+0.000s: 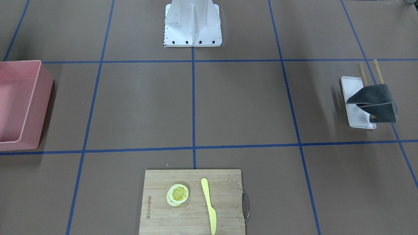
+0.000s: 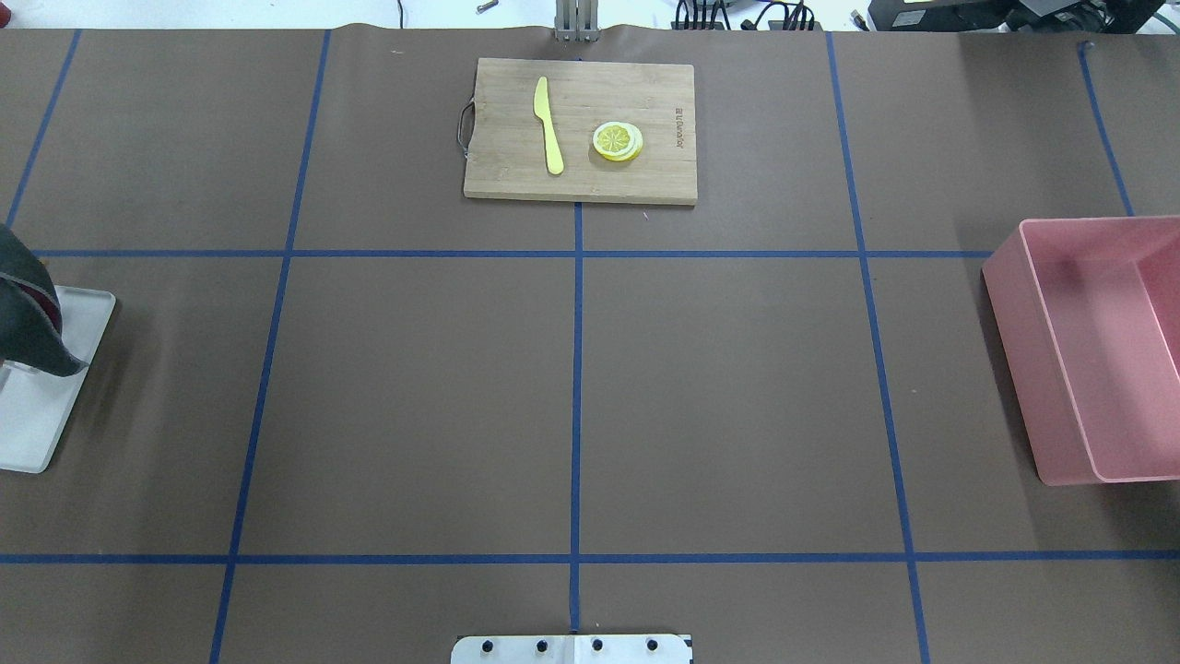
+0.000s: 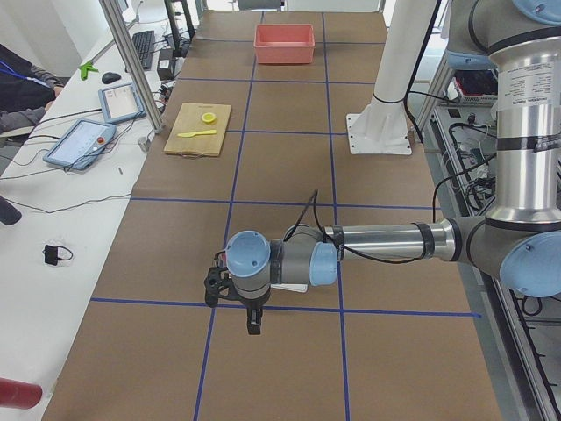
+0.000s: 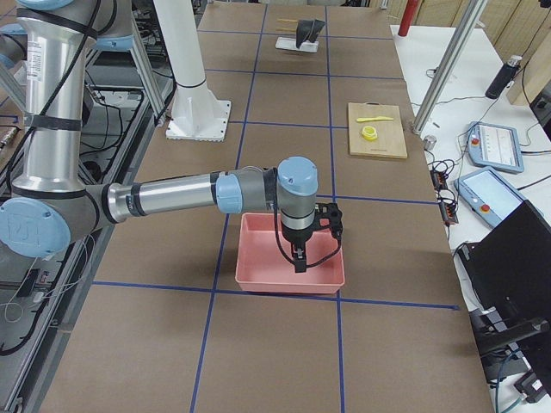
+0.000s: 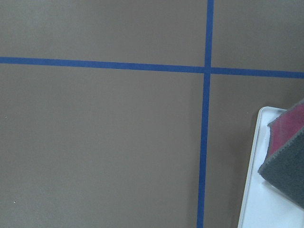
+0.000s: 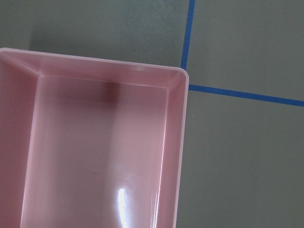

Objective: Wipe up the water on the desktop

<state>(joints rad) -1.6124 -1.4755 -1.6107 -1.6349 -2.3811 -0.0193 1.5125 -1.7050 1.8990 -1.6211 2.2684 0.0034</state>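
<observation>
The desktop (image 1: pixel 241 104) is a matte brown tabletop crossed by blue tape lines; I make out no water on it in any view. A grey cloth (image 1: pixel 375 101) hangs over a wooden rack on a white tray (image 1: pixel 351 88); it also shows in the left wrist view (image 5: pixel 287 166). My left gripper (image 3: pixel 253 324) shows only in the exterior left view, hovering over the table beside that tray; I cannot tell if it is open. My right gripper (image 4: pixel 297 261) shows only in the exterior right view, above the pink bin (image 4: pixel 288 281); I cannot tell its state.
The pink bin (image 2: pixel 1014 350) stands empty at the table's right end. A bamboo cutting board (image 1: pixel 228 195) with a yellow knife (image 1: pixel 209 204) and lemon slices (image 1: pixel 178 193) lies on the far side. The white robot base (image 1: pixel 192 23) stands at the near edge.
</observation>
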